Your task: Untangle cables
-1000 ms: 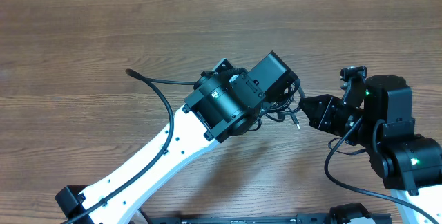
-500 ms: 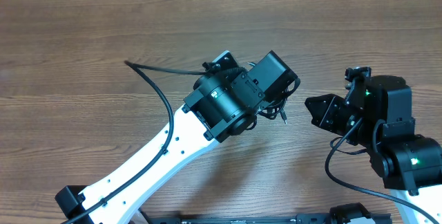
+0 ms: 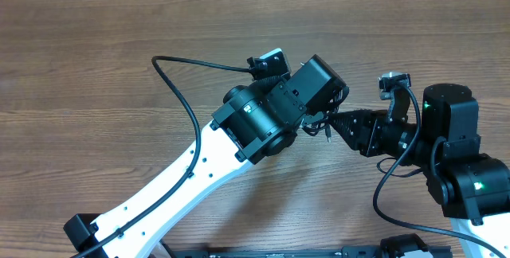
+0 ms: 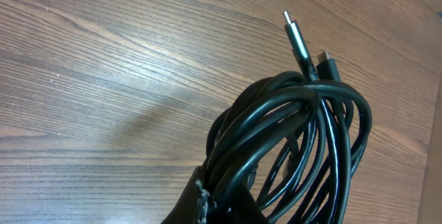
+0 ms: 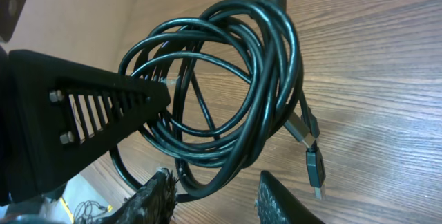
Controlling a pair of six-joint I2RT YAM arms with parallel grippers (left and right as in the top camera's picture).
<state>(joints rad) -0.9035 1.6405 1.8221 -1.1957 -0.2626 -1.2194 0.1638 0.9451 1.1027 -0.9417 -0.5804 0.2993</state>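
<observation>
A coil of thin black cables (image 4: pixel 304 141), several loops bunched together, hung right of the worktop's centre, between the wrists of the two arms. From above only a small tangle of it (image 3: pixel 322 125) showed, the remainder hidden beneath the black wrist of the left arm (image 3: pixel 171 190).

In the left wrist view the loops rose from the lower edge and fanned to the right. At the top a metal-tipped plug (image 4: pixel 295 32) pointed up and away, with a dark plug (image 4: pixel 327 63) just beside it on the right. In the right wrist view two plugs (image 5: pixel 309 148) hung one past the other at the coil's right side, over the wood.

The left tool (image 5: pixel 160 91) was pressed together on the coil's left side, its slatted black finger tapering to the point where it pinched the strands. The right tool (image 5: pixel 213 186) was spread, its two fingers (image 5: pixel 157 195) apart at the near edge of its own view. The lowest loops sat just above the gap between them, and whether they touched the cables could not be told. Seen from above, the right tool reached leftward from the right arm (image 3: pixel 450 146), its tip just beside the tangle.

The worktop (image 3: pixel 96 27) was brown wood with a clear grain. A soft shadow (image 4: pixel 155 124) lay on it to the left of the coil.
</observation>
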